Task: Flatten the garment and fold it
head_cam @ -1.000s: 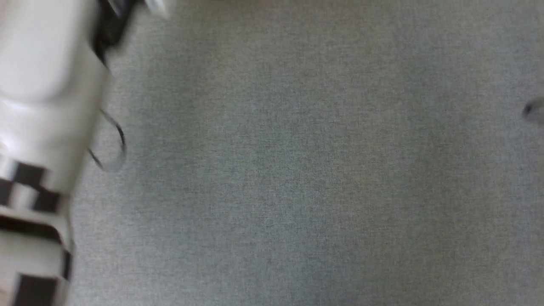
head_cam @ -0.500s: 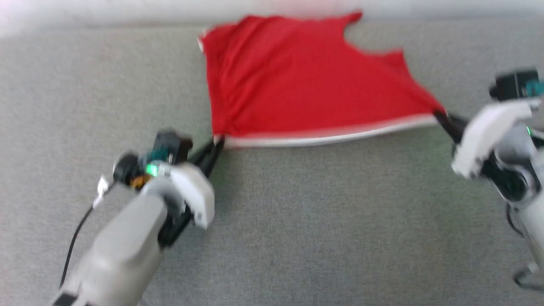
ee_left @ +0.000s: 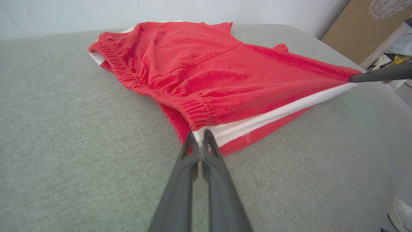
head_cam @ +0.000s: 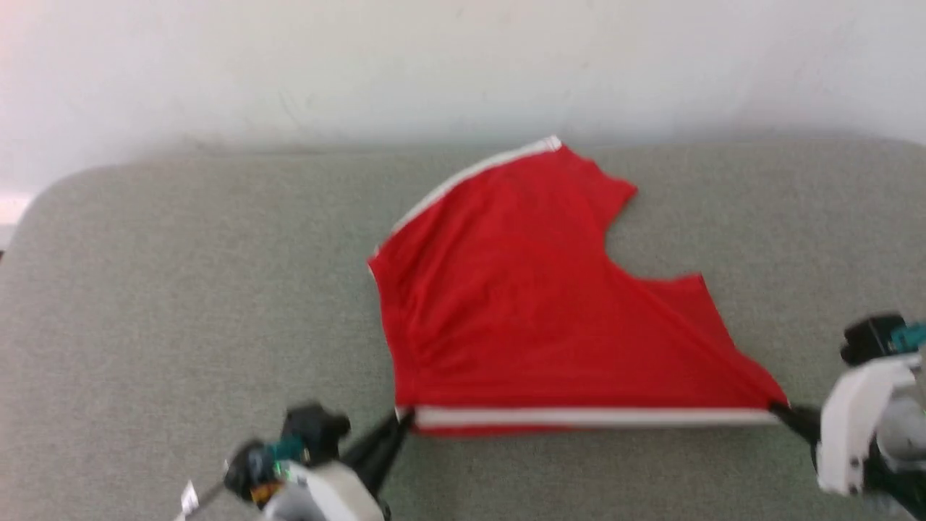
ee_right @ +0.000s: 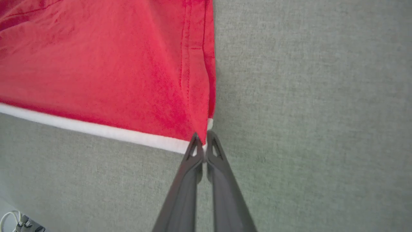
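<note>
The garment lies on the fabric surface, wall behind

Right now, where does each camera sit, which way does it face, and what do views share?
Head view: on the head, facing forward and down at the shorts on the cushion; left fingers lower left, right fingers lower right.
Left wrist view: on that wrist, facing along its fingers, shut on a shorts corner; right fingers at right.
Right wrist view: on that wrist, facing along its fingers, shut on the other corner.
Shared: the white stripe.
</note>
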Controlling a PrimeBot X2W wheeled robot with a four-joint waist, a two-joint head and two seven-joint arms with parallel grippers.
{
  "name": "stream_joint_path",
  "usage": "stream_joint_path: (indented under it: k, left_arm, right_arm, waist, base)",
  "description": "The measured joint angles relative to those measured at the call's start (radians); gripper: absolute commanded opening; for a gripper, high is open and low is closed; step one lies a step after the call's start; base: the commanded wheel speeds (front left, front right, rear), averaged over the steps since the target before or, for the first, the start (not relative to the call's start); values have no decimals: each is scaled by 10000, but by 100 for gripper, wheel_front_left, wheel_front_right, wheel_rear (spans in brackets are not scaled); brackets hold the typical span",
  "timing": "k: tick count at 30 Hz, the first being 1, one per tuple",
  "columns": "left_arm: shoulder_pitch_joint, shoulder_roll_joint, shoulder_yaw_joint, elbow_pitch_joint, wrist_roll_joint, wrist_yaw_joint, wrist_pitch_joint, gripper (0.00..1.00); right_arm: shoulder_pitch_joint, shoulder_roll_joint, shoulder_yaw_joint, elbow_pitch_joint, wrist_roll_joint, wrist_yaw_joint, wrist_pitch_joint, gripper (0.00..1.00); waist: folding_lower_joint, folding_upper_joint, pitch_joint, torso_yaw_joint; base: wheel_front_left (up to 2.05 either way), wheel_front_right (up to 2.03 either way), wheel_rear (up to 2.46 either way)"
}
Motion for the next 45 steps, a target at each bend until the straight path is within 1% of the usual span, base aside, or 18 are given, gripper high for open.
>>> stream_joint_path:
  k: [6, 8, 11, 14, 18, 20, 22, 26, 33, 38, 41, 45]
  left_arm:
    - [1639, 382, -410, -1603, -84, 623, 301, 0]
    - [2036, 474, -579, -1985, -142, 706, 456, 0]
    - [2633, 589, -796, -2418, -541, 654, 763, 0]
    - [2856, 677, -792, -2637, -633, 713, 773, 0]
    - [2815, 688, -796, -2800, -570, 725, 738, 0]
    - [2687, 648, -757, -2849, -550, 725, 660, 0]
    - [2506, 604, -702, -2930, -510, 725, 637, 0]
    - [1954, 518, -543, -3137, -378, 725, 545, 0]
    - [989, 257, -215, -3361, -184, 725, 395, 0]
    - [197, 13, 86, -3196, -33, 727, 203, 0]
    - [-336, -194, 238, -2869, 33, 725, 107, 0]
    - [-1106, -512, 345, -2334, 148, 706, 31, 0]
  right_arm:
    - [2109, -487, -734, -1156, -12, 0, 711, 0]
    - [2759, -617, -1141, -1515, -13, 4, 1076, 0]
    - [3672, -794, -1616, -2207, -59, 6, 1668, 0]
    - [4267, -690, -2282, -2826, -102, 6, 1866, 0]
    - [4278, -387, -3076, -3519, -293, 4, 1950, 0]
    - [4170, -119, -3323, -3800, -228, -4, 2023, 0]
    - [3944, 56, -3455, -4031, -188, -4, 2188, 0]
    - [3070, 82, -3760, -4247, -339, -4, 2387, 0]
    - [841, 554, -4044, -3990, -520, -4, 2840, 0]
    - [-1123, 1012, -3714, -3120, -1068, -4, 2999, 0]
    - [-2250, 1325, -3398, -2383, -1404, -4, 3001, 0]
    - [-3628, 1496, -2936, -1202, -2071, -4, 2924, 0]
  waist:
    - [1, 0, -668, 143]
    - [0, 0, -831, 207]
    - [0, 0, -998, 324]
    - [2, 0, -1034, 460]
    - [3, 0, -924, 587]
    - [3, 1, -855, 677]
    - [2, 0, -758, 757]
    - [4, 0, -432, 912]
    - [5, 0, 276, 1245]
    - [5, 0, 860, 1476]
    - [6, 0, 1223, 1608]
    - [6, 0, 1719, 1783]
  base:
    - [0, 0, 0]
    - [0, 0, 0]
    - [0, 0, 0]
    - [0, 0, 0]
    - [0, 0, 0]
    - [0, 0, 0]
    - [0, 0, 0]
    - [0, 0, 0]
    - [0, 0, 0]
    - [0, 0, 0]
    - [0, 0, 0]
    - [0, 0, 0]
